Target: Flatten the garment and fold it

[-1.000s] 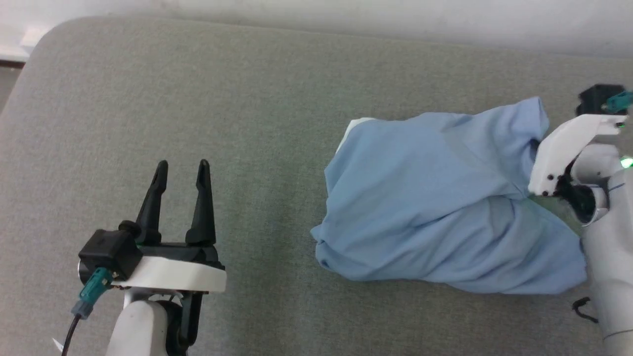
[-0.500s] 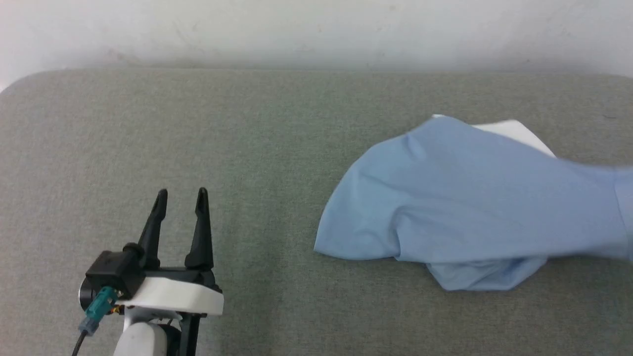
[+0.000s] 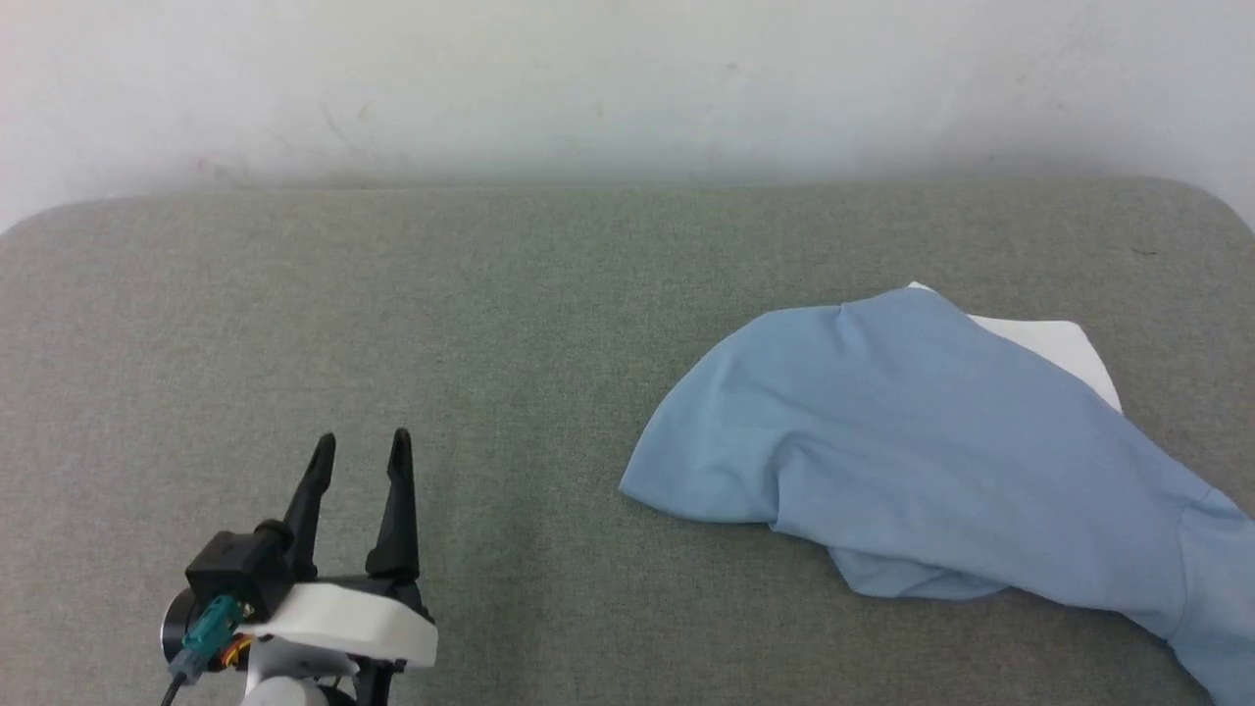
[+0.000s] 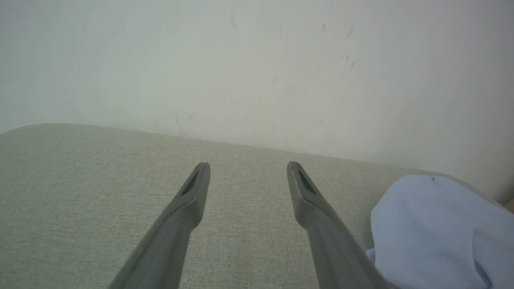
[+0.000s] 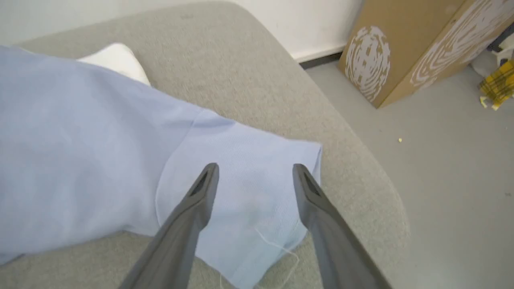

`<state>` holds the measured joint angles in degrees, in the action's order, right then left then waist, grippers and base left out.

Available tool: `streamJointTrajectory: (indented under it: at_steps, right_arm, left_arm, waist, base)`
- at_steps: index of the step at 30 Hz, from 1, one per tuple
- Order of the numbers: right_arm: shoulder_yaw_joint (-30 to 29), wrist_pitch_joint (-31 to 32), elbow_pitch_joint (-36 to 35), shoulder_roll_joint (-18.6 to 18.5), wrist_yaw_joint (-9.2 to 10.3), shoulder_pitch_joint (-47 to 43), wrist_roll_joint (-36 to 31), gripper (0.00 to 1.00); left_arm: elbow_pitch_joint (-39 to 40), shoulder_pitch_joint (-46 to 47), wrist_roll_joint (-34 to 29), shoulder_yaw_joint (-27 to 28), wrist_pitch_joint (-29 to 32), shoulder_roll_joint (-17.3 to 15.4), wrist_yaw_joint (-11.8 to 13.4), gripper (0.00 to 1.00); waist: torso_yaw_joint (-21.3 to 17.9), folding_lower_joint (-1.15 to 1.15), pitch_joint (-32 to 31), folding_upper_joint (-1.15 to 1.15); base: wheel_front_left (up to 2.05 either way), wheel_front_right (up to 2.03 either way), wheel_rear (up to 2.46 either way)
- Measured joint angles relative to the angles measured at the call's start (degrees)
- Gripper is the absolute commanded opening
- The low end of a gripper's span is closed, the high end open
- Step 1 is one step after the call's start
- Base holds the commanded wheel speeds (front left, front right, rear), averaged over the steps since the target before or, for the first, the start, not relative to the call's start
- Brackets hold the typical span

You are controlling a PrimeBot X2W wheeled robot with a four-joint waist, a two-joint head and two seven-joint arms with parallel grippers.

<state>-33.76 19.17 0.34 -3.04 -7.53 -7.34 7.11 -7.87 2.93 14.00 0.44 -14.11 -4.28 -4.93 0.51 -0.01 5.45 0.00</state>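
Note:
The garment (image 3: 931, 451), a light blue shirt with a white band (image 3: 1054, 348) showing at its far side, lies rumpled on the right half of the grey cushion (image 3: 392, 314). Its sleeve (image 5: 249, 188) lies flat near the cushion's right edge. My right gripper (image 5: 255, 172) hovers open just over that sleeve, with nothing between its fingers. My left gripper (image 3: 358, 456) stands open at the lower left, well apart from the shirt. In the left wrist view the shirt (image 4: 437, 228) bulges beside the right finger.
A white wall (image 3: 627, 88) runs behind the cushion. Past the cushion's rounded right edge is grey floor (image 5: 453, 168) with a cardboard box (image 5: 413, 44) and a small yellow object (image 5: 496, 86).
The right gripper has opened and let go of the sleeve, and the shirt has been drawn out to the right. The head camera has tilted up, shifting the whole picture down.

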Motion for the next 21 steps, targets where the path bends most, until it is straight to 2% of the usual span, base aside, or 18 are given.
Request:
streamJointTrajectory:
  at_steps: [3,10,14,21]
  right_arm:
    - [3.3,-6.4,-1.7,-0.1,0.01,0.2,-1.1,1.00]
    - [17.7,-15.7,-4.7,0.1,0.00,0.1,-2.2,1.00]
    - [23.8,-19.4,-7.1,0.0,0.00,0.0,-2.0,1.00]
    - [35.1,-21.8,-9.3,0.1,0.00,0.4,-2.5,1.00]
  left_arm:
    - [-0.5,-0.8,0.0,0.1,0.1,-0.4,0.3,1.00]
    - [-0.8,-1.7,0.0,0.1,1.0,-0.7,1.0,1.00]
    - [-0.8,-1.8,0.0,-0.3,1.6,-0.8,1.3,1.00]
    - [-1.4,-1.2,-0.5,-1.8,3.9,-1.4,1.7,1.00]
  waist:
    - [-0.2,0.00,-0.9,0.00]
    - [-0.5,0.00,-2.9,0.00]
    - [-0.5,0.00,-3.6,0.00]
    - [-2.1,0.01,-2.6,0.00]
  base:
    - [0.00,0.00,0.00]
    - [0.00,0.00,0.00]
    - [0.00,0.00,0.00]
    - [0.00,0.00,0.00]
